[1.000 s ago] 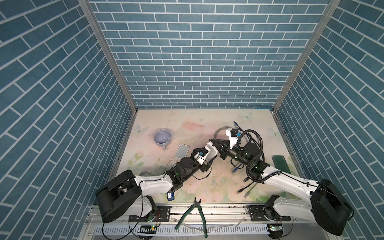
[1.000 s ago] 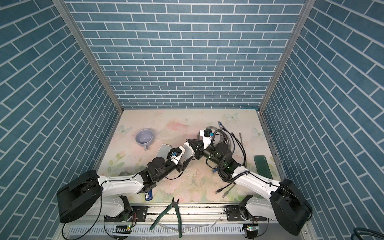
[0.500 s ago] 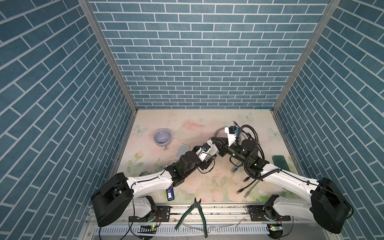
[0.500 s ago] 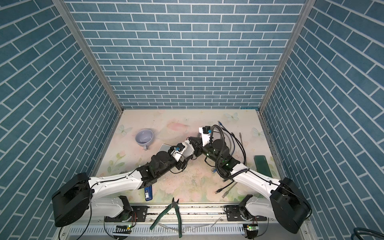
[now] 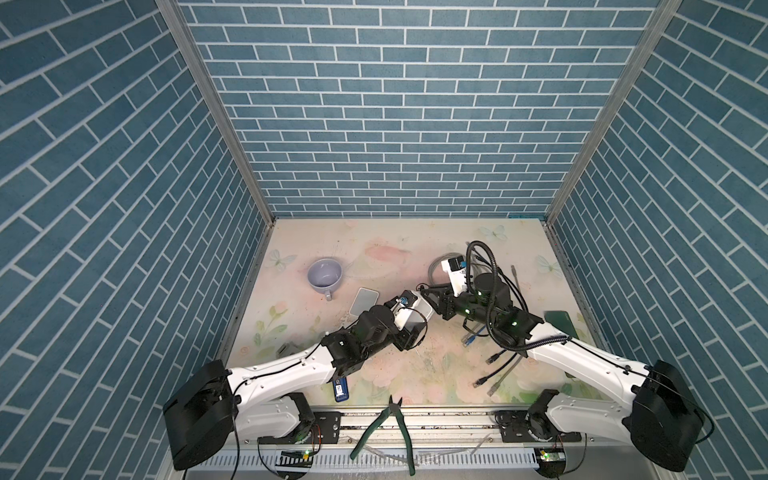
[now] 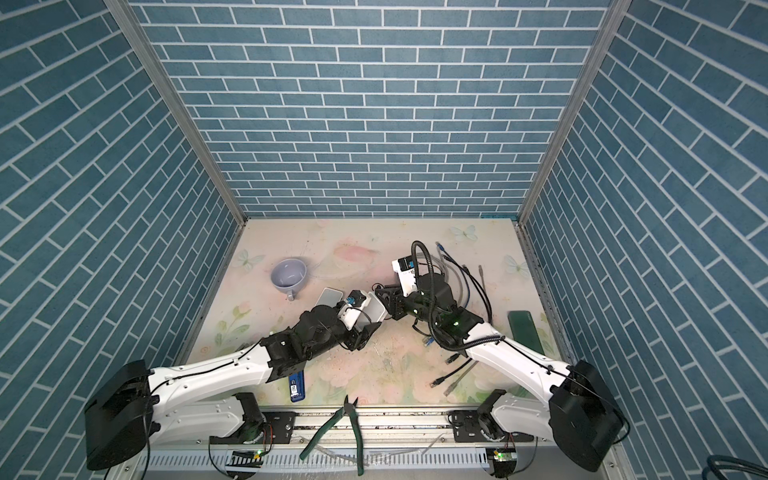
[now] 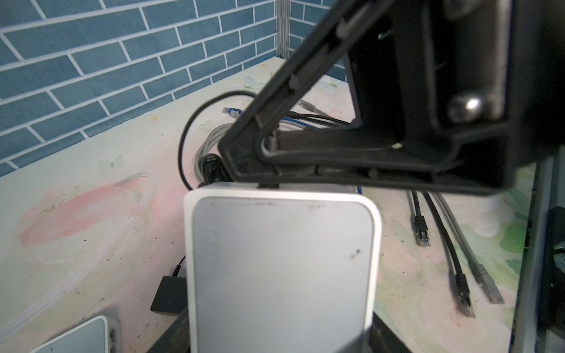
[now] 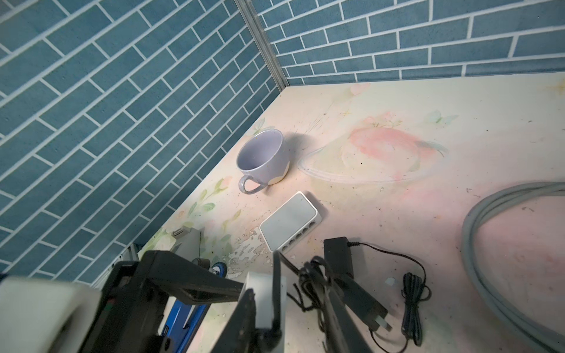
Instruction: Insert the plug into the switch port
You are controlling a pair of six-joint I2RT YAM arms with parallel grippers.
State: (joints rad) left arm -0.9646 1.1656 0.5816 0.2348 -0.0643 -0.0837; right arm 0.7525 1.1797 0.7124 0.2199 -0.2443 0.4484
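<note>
Arms meet well above mid-table. The left arm point(image 5: 282, 370) reaches from the near left, left gripper point(image 5: 415, 321) clamped on the raised white switch point(image 7: 281, 269). The right arm point(image 5: 582, 365) reaches from the near right, right gripper point(image 5: 428, 295) jaws partly apart around the black plug point(image 7: 268, 184) at the switch's far edge.

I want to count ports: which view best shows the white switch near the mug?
The right wrist view: the switch shows its top and its row of ports. Both top views show only its small top face; the left wrist view catches one corner.
</note>
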